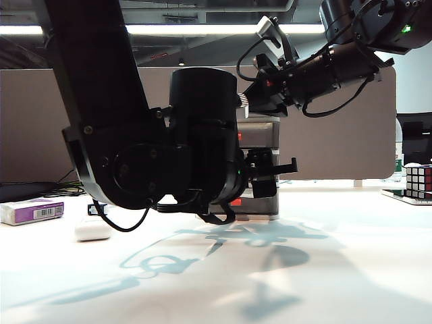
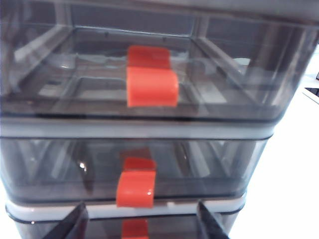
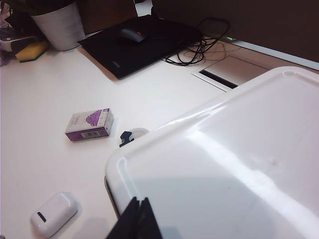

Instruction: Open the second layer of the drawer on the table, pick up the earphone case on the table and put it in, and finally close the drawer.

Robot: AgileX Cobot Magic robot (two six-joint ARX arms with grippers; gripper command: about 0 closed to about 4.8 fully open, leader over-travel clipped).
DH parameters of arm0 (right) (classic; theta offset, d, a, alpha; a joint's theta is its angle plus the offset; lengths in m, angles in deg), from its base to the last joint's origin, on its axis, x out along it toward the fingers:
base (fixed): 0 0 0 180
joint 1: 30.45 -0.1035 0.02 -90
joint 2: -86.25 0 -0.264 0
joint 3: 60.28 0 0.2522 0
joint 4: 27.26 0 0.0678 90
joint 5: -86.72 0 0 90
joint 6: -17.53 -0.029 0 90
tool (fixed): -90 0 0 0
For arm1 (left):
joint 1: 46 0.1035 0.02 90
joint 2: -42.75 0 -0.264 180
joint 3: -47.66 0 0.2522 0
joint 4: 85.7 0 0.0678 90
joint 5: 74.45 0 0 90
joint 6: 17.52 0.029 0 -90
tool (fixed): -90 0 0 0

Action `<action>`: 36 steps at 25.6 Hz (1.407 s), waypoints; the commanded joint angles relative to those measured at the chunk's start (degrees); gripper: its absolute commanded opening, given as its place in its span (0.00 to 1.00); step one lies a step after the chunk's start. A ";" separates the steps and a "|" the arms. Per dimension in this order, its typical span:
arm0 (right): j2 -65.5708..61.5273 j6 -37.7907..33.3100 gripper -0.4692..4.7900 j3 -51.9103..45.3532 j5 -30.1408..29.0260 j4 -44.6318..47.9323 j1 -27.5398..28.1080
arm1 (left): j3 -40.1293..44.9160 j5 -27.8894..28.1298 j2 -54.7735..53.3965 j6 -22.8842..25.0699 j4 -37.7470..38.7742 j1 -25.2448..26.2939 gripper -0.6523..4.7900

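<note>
**Inspector A:** Left wrist view first. The drawer unit (image 2: 149, 129) fills the frame, all three tiers flush. The second layer (image 2: 124, 172) is closed; its red-orange handle (image 2: 134, 188) sits just ahead of the left gripper (image 2: 140, 221). Fingers (image 2: 75, 224) stand apart on either side of the line below that handle, nothing between them. Jaws parted, empty.

**Inspector B:** Confirmed from the exterior view: the left gripper (image 1: 270, 174) is level, right at the front of the drawer unit (image 1: 260, 135). The right arm?

**Inspector A:** The right gripper (image 3: 135, 219) rests over the white top panel (image 3: 224, 164) of the unit, apparently to steady it. Its fingertips meet in a point; jaws closed on nothing that I can see.

**Inspector B:** The earphone case?

**Inspector A:** On the table (image 3: 45, 149), untouched, well apart from the unit; see the earphone case (image 3: 54, 214) in the right wrist view and (image 1: 93, 229) in the exterior view. A white-and-purple box (image 3: 89, 124) and a small black clip (image 3: 124, 136) lie beyond it.

**Inspector B:** Assessment?

**Inspector A:** Very early. No step is complete. In my judgement the left arm is lining up on the middle handle. Opening, picking, placing and closing all remain.
</note>
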 commanded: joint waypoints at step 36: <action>-0.52 -0.04 0.08 -0.31 2.80 -5.01 -0.04 | -0.11 -1.75 0.33 0.24 -5.88 0.87 0.50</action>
